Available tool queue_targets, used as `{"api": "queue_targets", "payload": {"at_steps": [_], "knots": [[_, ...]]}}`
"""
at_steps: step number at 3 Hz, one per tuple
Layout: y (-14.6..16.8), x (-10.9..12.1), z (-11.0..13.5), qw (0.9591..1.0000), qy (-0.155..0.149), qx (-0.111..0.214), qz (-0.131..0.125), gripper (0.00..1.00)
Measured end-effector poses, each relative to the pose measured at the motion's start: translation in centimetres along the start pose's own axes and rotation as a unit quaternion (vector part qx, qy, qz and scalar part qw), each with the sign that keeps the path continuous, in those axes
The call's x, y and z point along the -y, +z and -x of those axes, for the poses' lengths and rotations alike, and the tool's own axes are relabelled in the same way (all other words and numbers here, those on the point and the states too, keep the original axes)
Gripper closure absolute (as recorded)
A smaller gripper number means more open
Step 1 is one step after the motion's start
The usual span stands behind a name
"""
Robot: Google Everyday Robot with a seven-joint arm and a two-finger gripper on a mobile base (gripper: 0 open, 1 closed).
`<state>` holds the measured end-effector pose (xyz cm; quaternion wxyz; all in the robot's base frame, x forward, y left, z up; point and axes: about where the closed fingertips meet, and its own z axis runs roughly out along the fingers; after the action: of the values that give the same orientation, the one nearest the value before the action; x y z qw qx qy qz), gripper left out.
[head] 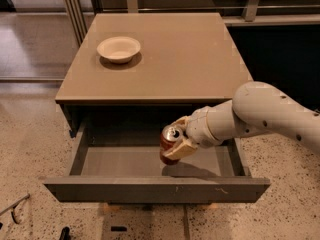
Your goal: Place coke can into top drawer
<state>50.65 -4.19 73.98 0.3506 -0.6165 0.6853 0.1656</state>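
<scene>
The robot's hand (pixel 176 136) pinches the can (pixel 168 145) over the floor of the open drawer (pixel 155 189), near its middle; it should lower gently, seat the can upright, then loosen its grip.

hand (pixel 178 136) grips coke can (pixel 168 137) | over open top drawer (pixel 155 188)

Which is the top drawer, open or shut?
Open: the top drawer is pulled out, floor visible; the gripper holds the coke can over it.
</scene>
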Motion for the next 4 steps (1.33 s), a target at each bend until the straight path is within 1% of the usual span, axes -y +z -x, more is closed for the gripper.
{"api": "queue_targets", "payload": {"at_steps": [1,2,3,4], "knots": [[2.1,0.9,-1.0,0.9996,-0.027,-0.001,0.010,1.00],[4.9,1.7,-2.4,0.9989,-0.041,-0.005,0.021,1.00],[6.3,2.0,-3.4,0.9988,-0.041,-0.007,0.026,1.00],[7.7,2.2,-4.5,0.9989,-0.033,-0.008,0.031,1.00]]}}
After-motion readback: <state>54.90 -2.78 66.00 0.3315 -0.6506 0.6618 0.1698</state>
